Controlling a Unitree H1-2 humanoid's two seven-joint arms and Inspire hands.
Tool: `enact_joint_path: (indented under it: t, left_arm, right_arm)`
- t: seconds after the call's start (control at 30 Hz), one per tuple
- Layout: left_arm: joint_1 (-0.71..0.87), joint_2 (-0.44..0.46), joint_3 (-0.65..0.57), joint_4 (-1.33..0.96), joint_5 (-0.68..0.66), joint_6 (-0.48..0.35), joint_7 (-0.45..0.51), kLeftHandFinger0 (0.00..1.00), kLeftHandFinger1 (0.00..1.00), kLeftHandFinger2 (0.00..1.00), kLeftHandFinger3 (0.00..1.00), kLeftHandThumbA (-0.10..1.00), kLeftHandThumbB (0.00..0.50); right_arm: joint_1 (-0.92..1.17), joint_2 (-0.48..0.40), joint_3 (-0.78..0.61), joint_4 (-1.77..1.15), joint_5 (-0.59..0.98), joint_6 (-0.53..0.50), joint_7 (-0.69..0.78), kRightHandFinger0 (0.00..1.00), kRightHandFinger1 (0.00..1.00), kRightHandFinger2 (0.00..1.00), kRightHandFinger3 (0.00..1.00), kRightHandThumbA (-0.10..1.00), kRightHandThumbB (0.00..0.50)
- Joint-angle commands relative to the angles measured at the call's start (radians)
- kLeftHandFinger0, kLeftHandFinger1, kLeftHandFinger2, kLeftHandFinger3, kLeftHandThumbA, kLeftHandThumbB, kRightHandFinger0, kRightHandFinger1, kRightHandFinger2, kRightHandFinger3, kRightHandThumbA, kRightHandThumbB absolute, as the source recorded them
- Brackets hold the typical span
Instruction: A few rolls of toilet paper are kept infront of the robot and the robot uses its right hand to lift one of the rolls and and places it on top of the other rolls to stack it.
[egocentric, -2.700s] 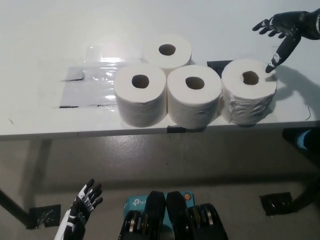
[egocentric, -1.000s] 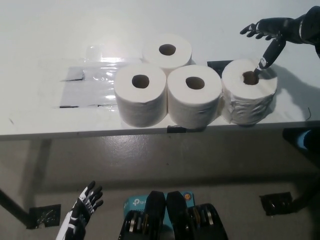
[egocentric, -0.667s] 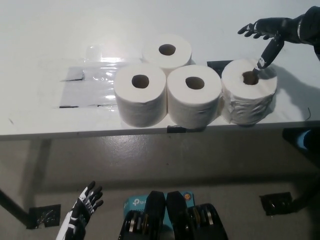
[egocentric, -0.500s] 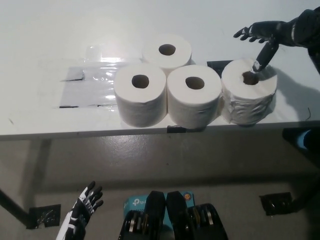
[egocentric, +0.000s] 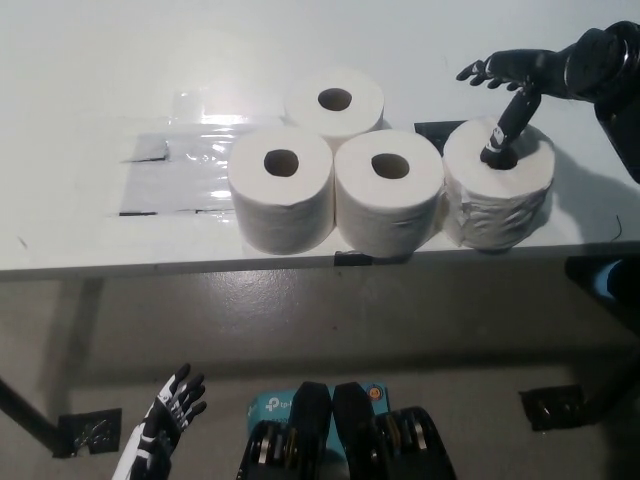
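Observation:
Several white toilet paper rolls stand upright on the white table (egocentric: 90, 120). One roll (egocentric: 333, 100) is at the back, two more (egocentric: 281, 185) (egocentric: 389, 190) sit side by side in front of it. A fourth, crinkled roll (egocentric: 497, 190) stands at the right near the table's front edge. My black right hand (egocentric: 520, 85) hovers over that roll, its fingers spread; one of them points down into the roll's core hole, the others reach left above the table. Nothing is held. My white left hand (egocentric: 160, 425) hangs low at the lower left, below the table, fingers apart.
A patch of clear plastic film (egocentric: 175, 165) with dark tape lies on the table left of the rolls. A small black square (egocentric: 435, 130) lies behind the right roll. The table's front edge (egocentric: 200, 265) runs across; grey floor below.
My right hand has moved left and down over the right roll; its lowered finger went from beside the roll's top into the core hole. The rolls and left hand stayed put.

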Motion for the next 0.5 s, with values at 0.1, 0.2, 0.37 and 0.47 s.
enact_joint_path:
  t: [0.1,0.2,0.37,0.47]
  left_arm:
    - [0.006,0.004,0.0,-0.031,-0.001,-0.015,0.005,1.0,1.0,1.0,1.0,1.0,0.225]
    - [0.007,0.003,0.001,-0.03,0.001,-0.011,0.007,1.0,1.0,1.0,1.0,1.0,0.239]
    - [0.013,0.003,0.0,-0.031,0.005,-0.013,0.008,1.0,1.0,1.0,1.0,1.0,0.246]
    - [0.015,0.001,0.001,-0.03,0.001,-0.012,0.008,1.0,1.0,1.0,1.0,1.0,0.24]
  right_arm:
    - [-0.076,-0.016,-0.013,0.025,-0.016,-0.007,-0.028,1.0,1.0,1.0,1.0,1.0,0.324]
    - [-0.084,-0.024,0.0,0.016,-0.036,-0.006,-0.029,1.0,1.0,1.0,1.0,1.0,0.349]
    - [-0.088,-0.038,-0.022,0.002,-0.008,-0.06,-0.006,1.0,1.0,1.0,1.0,1.0,0.28]
    - [-0.094,-0.041,-0.03,0.001,-0.006,-0.051,-0.005,1.0,1.0,1.0,1.0,1.0,0.265]
